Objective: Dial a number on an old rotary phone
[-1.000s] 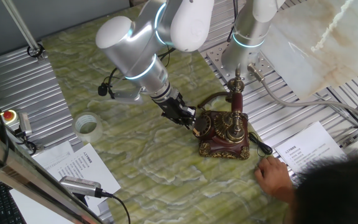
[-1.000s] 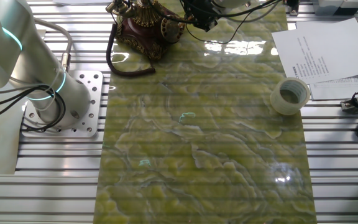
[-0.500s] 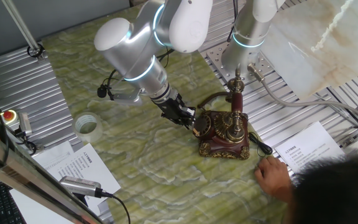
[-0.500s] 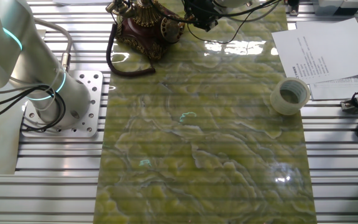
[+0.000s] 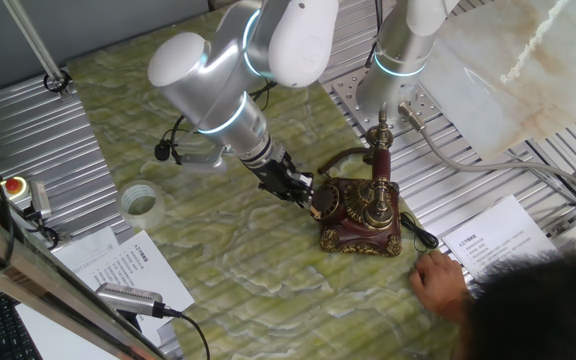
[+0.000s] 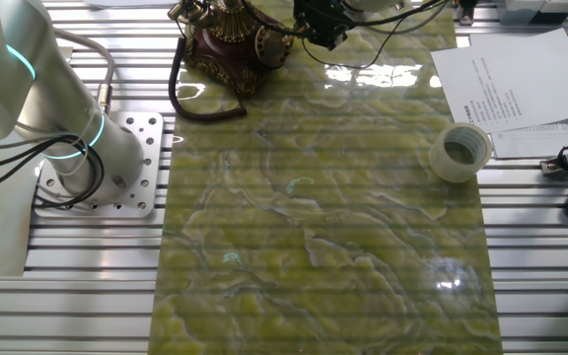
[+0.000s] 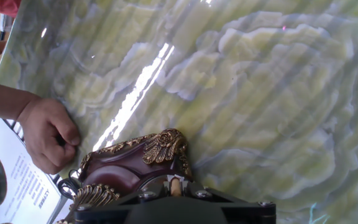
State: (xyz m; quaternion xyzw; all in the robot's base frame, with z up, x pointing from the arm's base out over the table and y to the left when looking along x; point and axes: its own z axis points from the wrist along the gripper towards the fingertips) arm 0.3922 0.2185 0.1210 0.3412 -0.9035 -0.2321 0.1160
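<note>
One phone [image 5: 361, 215] sits on the green marbled counter [image 5: 218, 270], near the edge where the metal slats begin, and my gripper [image 5: 308, 199] is right against its dial face. In one fixed view my arm reaches down from the upper left, and the dark fingers end at the round dial on the phone's left side, touching it or nearly so; I cannot make out the exact contact. The handset [image 5: 377, 160] lies across the tall brass cradle above the red-brown body, and the black cord [image 5: 420, 236] trails off the phone's far side toward a sheet of paper [image 5: 498, 240].

From the other fixed view the phone [image 6: 230, 39] is at the top edge of the counter [image 6: 314, 217], with my gripper [image 6: 304, 28] just to its right at the dial, and the cord [image 6: 190, 99] loops down onto the counter.

My hand view looks past the gripper's dark body at the bottom of the frame; a pale tip [image 7: 176, 185] shows there, pressed close to the phone [image 7: 129, 171] with its brass leaf trim. Whether my fingers are spread or pressed together I cannot tell.

A person's fist [image 7: 48, 134] rests on the counter [image 7: 260, 93] just beyond the phone. A tape roll [image 6: 461, 151] lies well apart from it.
</note>
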